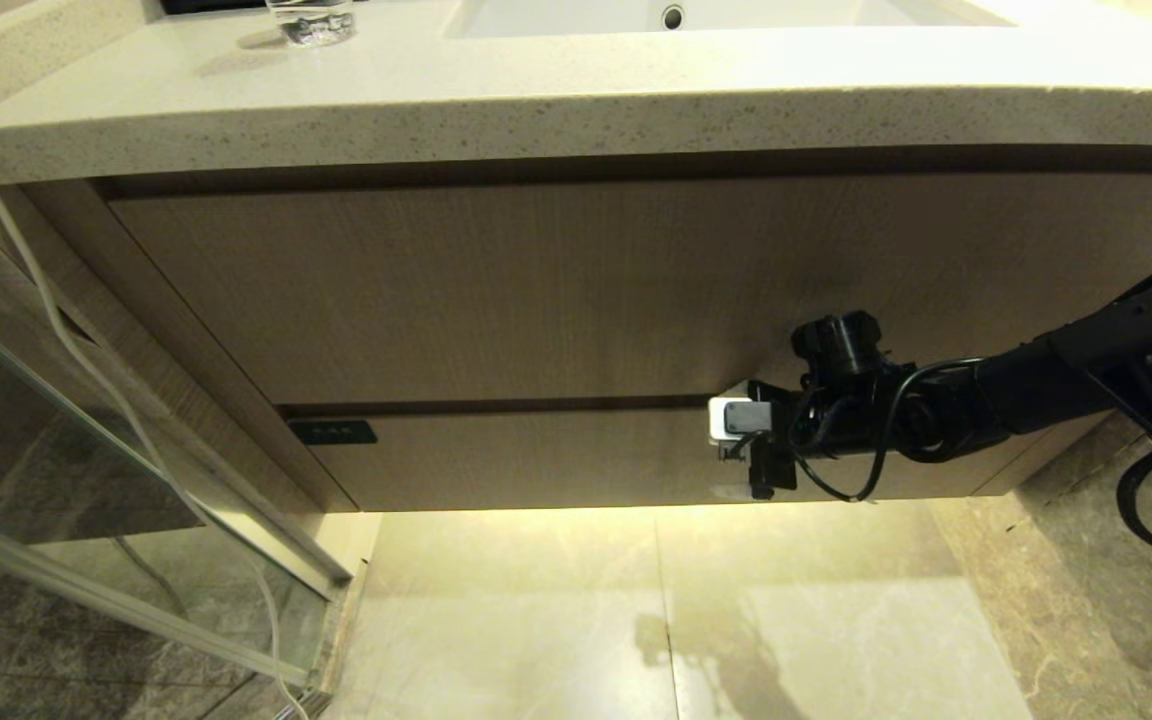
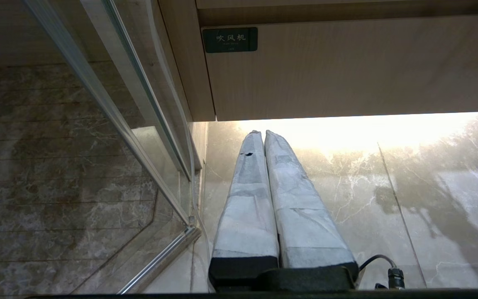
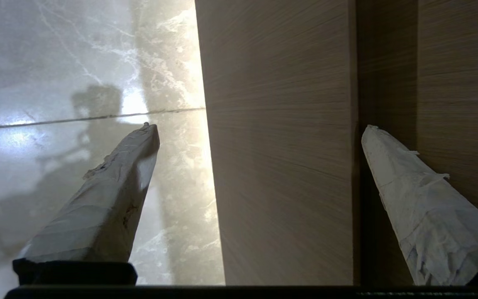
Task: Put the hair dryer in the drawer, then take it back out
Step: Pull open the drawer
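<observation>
The drawer point(image 1: 536, 455) is the low, wide wood front under the vanity, pushed in flush, with a small dark label point(image 1: 333, 432) at its left end. The hair dryer is out of view. My right gripper point(image 1: 733, 455) is at the drawer's right part and is open. In the right wrist view the right gripper point(image 3: 259, 129) straddles the drawer point(image 3: 280, 166): one fingertip point(image 3: 149, 131) lies past its lower edge, over the floor. The other fingertip point(image 3: 371, 135) is at the dark gap above it. My left gripper point(image 2: 259, 133) is shut on nothing, low over the floor below the label point(image 2: 230, 40).
A taller plain wood panel point(image 1: 486, 290) sits above the drawer, under a speckled stone countertop point(image 1: 576, 100) with a sink point(image 1: 673, 15) and a glass point(image 1: 308, 22). At the left are a glass shower door point(image 1: 86, 480) and a hanging white cable point(image 1: 46, 300). Pale marble floor point(image 1: 656, 620) lies below.
</observation>
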